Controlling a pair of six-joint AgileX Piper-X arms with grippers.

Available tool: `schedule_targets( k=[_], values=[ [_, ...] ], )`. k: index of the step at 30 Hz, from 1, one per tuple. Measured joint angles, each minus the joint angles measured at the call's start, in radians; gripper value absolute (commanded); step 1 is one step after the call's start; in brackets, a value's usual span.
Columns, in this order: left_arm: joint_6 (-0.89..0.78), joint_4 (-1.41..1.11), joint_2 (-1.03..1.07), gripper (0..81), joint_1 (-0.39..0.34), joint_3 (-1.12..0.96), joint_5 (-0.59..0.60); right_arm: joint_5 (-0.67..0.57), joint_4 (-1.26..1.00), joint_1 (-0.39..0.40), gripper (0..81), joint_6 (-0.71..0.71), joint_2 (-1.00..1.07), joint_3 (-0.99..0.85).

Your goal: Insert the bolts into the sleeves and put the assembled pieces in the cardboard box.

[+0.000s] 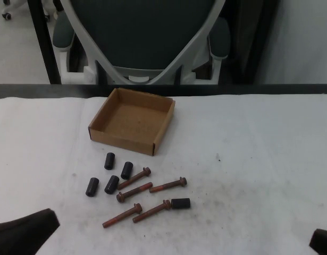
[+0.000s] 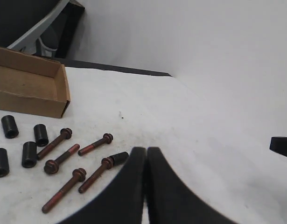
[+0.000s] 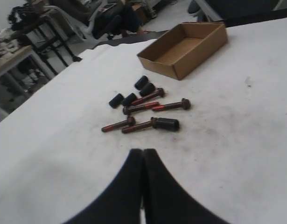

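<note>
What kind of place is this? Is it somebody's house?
Probably a lab or workshop, not a house. A white-covered bench holds bolts and sleeves, an office chair stands behind it, and cluttered work tables show farther off.

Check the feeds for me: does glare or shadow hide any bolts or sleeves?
High view: even light, no glare; bolts and sleeves cast only faint shadows on the white cloth. Left wrist view: the left hand blocks the foreground up to the nearest sleeve. Right wrist view: the right hand blocks the foreground; parts beyond evenly lit.
</note>
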Motion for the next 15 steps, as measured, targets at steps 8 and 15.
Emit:
schedule_targets(
  k=[8, 15],
  values=[
    [0.021, -0.012, 0.206, 0.8, -0.102, -0.109, -0.090, 0.025, -0.137, 0.148, 0.3, 0.037, 0.223, -0.005],
    [0.104, 0.054, 0.570, 0.8, -0.167, -0.301, -0.159, 0.030, -0.145, 0.231, 0.3, 0.035, 0.438, -0.112]
  ],
)
